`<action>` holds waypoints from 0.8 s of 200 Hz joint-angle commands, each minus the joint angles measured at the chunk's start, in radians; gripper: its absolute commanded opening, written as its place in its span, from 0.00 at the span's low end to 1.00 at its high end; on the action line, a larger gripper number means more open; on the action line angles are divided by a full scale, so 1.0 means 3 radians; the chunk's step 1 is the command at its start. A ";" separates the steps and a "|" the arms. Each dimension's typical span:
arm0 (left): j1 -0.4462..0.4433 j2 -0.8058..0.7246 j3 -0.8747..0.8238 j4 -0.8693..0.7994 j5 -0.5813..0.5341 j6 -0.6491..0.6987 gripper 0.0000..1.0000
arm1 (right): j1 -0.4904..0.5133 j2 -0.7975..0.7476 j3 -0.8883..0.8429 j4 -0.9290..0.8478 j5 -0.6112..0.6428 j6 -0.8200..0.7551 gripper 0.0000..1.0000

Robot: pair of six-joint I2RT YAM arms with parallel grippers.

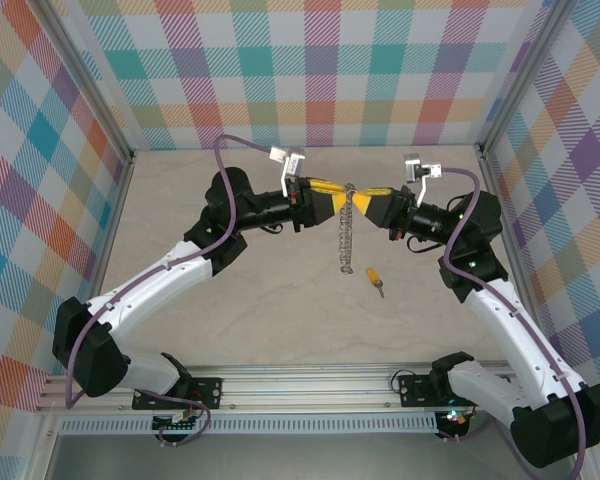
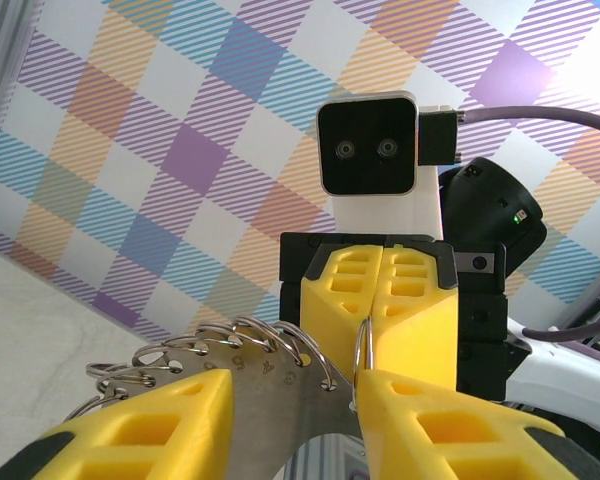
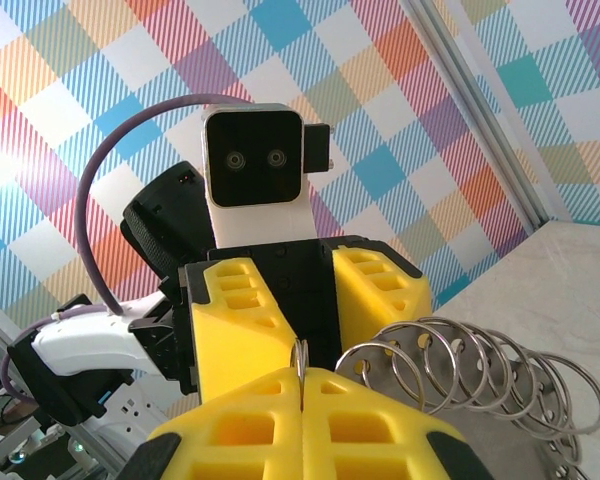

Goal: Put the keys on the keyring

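Centre of the overhead frame: my right gripper (image 3: 302, 395) pinches shut on the thin rim of the keyring (image 1: 347, 235), which hangs between both arms. The left gripper (image 2: 290, 405) straddles it, jaws parted (clamping or not, I cannot tell). The key (image 1: 375, 277) lies on the table (image 1: 280, 300), just lower right of the keyring. Light, stiff, slippery metal, I judge; take the key by its yellow head.

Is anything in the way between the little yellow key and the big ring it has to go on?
Nothing visible is. The key lies on the bare table, just right of the keyring and its low end. The keyring hangs from the shut right claw, and the left claw has its fingers around it too.
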 commanded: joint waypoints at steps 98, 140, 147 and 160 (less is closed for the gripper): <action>-0.0093 -0.0081 -0.0025 0.0119 -0.0205 0.0066 0.69 | 0.0031 -0.0047 -0.0023 -0.0008 0.0051 -0.0092 0.00; -0.0096 -0.0155 -0.0069 0.0050 -0.0366 0.0119 0.78 | 0.0031 -0.0087 -0.0028 -0.0081 0.0110 -0.0128 0.00; -0.0095 -0.0170 -0.0079 0.0037 -0.0392 0.0132 0.79 | 0.0028 -0.0088 -0.0029 -0.0095 0.0115 -0.0134 0.00; -0.0095 -0.0198 -0.0099 0.0000 -0.0463 0.0154 0.81 | 0.0030 -0.0093 -0.0031 -0.0112 0.0125 -0.0141 0.00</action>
